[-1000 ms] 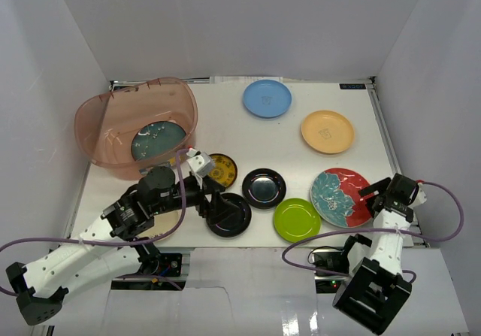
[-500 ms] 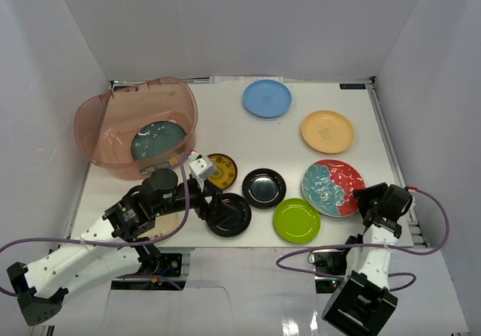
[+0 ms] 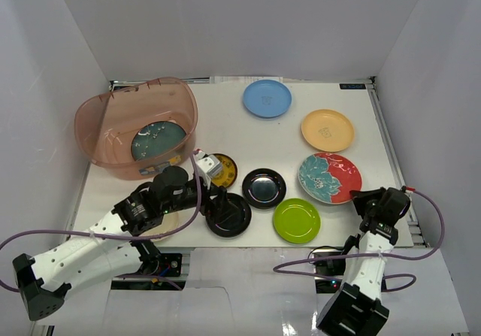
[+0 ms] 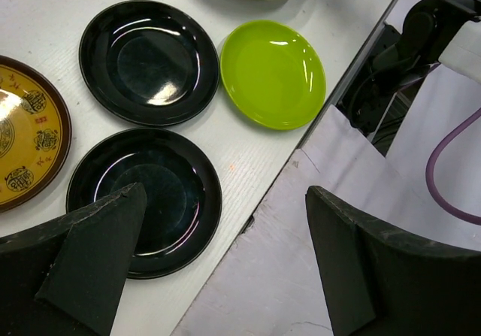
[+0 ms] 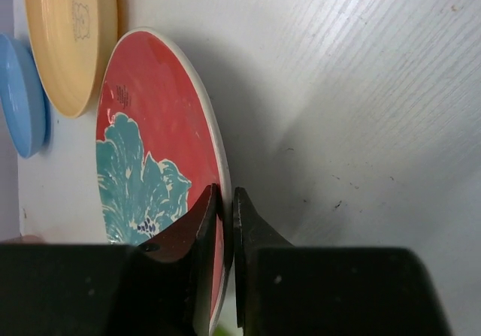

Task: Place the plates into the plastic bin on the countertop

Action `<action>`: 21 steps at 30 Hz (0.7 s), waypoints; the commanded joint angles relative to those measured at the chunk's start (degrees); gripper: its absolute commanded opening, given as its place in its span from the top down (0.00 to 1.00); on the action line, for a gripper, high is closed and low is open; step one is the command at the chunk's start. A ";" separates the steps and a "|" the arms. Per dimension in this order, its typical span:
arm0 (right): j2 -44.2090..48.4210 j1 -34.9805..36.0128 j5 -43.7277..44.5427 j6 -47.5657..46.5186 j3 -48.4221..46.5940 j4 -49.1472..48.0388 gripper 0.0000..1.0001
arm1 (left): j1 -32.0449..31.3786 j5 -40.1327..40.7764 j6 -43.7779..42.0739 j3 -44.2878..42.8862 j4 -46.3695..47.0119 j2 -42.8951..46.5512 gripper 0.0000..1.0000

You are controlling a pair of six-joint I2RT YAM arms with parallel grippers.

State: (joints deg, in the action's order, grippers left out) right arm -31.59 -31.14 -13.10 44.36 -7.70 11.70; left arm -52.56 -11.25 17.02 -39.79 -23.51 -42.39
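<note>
While the red-and-teal plate (image 3: 329, 177) lies far across the tabletop (image 3: 225, 122) from the plastic bin (image 3: 113, 114), the right hand (image 3: 361, 199) is clenched on its rim, one finger on the painted face and one beneath. The gripped edge looks lifted, with shadow under it in the wrist view. This pinch takes only a thin lip of a wide plate, so on the long carry toward the bin the plate could pivot between the fingers or slide out. A low path risks clipping the lime green plate (image 3: 297, 220) and the two glossy black plates (image 3: 263, 188), which lie between this plate and the bin. Closer to the bin, the left hand (image 3: 218, 198) hangs released, fingers spread, above the nearer black plate, so the two arms could meet. A dark teal plate (image 3: 158, 140) already rests in the bin; a high release might crack either one.
</note>
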 commanded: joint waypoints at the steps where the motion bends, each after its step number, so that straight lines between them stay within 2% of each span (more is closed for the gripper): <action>1: 3.11 -0.07 2.30 -5.07 -0.55 7.28 0.92 | 0.26 1.23 0.47 0.24 -0.22 -1.20 0.02; 3: 5.74 -0.07 0.55 -5.25 -3.36 9.64 0.92 | 0.35 0.70 1.52 0.24 1.09 -1.99 0.02; 7: 5.23 0.02 -5.78 -4.81 -8.63 10.44 0.92 | 0.35 -3.86 7.23 -1.16 4.95 -5.24 0.02; 12: 3.04 0.81 -11.06 -2.88 -19.94 11.50 0.92 | 0.35 -3.43 13.38 -5.99 7.58 -12.62 0.02; 15: 1.36 0.90 -11.24 -3.40 -27.16 13.60 0.92 | 0.43 -3.52 16.81 -8.01 10.75 -17.01 0.02; 21: -0.31 1.60 -17.12 -1.56 -31.93 11.42 0.92 | 0.61 -3.87 23.32 -8.90 19.79 -23.07 0.02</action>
State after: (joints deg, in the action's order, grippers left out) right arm -32.40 -30.13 -21.26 38.92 -34.89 30.83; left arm -52.47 -14.24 35.42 -46.78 -10.68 -64.10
